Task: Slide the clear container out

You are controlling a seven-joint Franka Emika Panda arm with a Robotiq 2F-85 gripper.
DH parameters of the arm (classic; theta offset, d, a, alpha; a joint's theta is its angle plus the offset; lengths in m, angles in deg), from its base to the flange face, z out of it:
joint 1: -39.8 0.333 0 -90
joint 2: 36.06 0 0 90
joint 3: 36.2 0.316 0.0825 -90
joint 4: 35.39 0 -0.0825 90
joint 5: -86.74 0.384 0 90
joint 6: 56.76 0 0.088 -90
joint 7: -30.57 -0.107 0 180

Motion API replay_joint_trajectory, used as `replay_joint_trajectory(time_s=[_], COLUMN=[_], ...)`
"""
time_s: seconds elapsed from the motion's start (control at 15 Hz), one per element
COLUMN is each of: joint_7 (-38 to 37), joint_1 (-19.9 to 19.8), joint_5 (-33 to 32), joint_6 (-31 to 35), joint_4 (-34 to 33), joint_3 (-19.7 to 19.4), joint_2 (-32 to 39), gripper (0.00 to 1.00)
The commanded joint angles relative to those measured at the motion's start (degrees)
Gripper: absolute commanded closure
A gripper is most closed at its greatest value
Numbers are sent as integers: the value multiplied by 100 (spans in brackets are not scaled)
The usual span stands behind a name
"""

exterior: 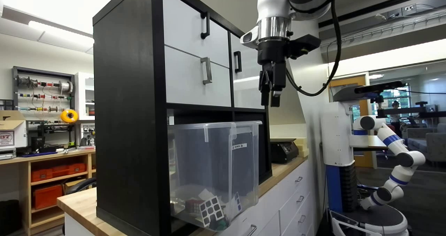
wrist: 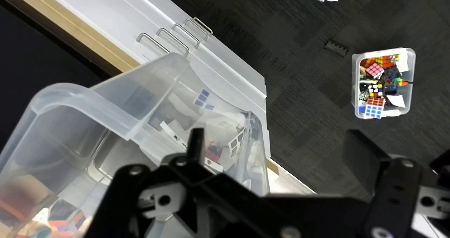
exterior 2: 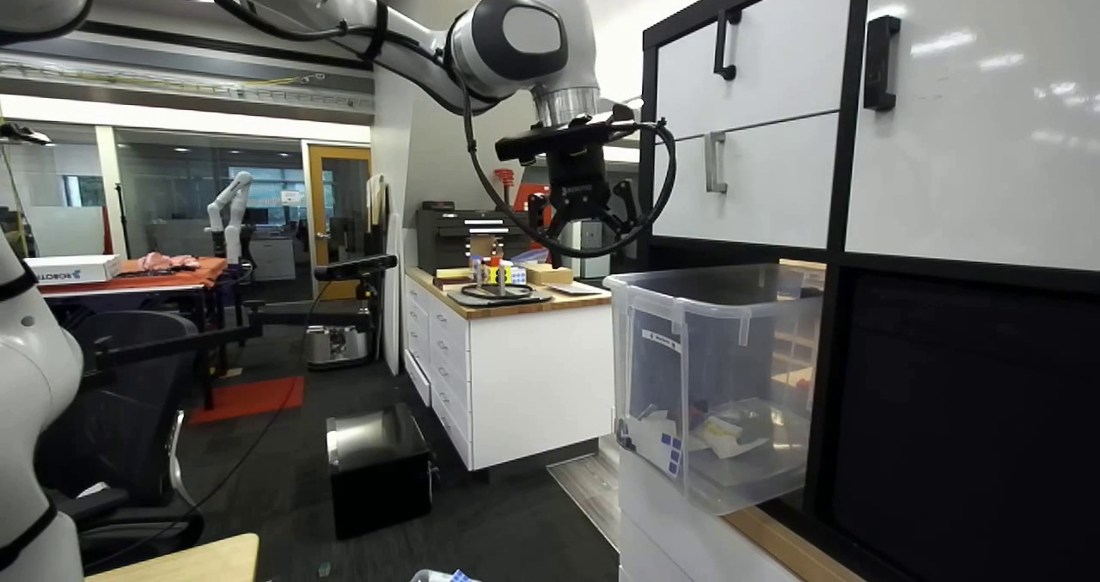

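The clear container (exterior: 205,149) is a large see-through bin with a rim. It sticks well out of the lower cubby, past the counter's front edge. In an exterior view it shows a white label on its front wall and papers and cube shapes inside (exterior 2: 730,376). My gripper (exterior: 270,103) hangs pointing down, in front of the container and a little higher than its rim; this also shows in an exterior view (exterior 2: 589,247). In the wrist view my gripper (wrist: 276,139) is open with nothing between its fingers. The container (wrist: 116,122) lies under and beside the left finger, apart from it.
The black cabinet (exterior: 125,107) has white doors with handles above the container. A wooden counter (exterior: 292,164) with white drawers (exterior: 296,194) stands below. A small bin (wrist: 412,76) of puzzle cubes is on the floor. A mobile robot (exterior: 336,135) stands farther back.
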Motion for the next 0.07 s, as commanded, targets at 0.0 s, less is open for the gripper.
replay_joint_trajectory(time_s=[0.0], joint_7=[-44], joint_1=[10], joint_5=[-3], joint_6=[-15], joint_4=[-15], joint_3=[-13], joint_2=[16], gripper=[0])
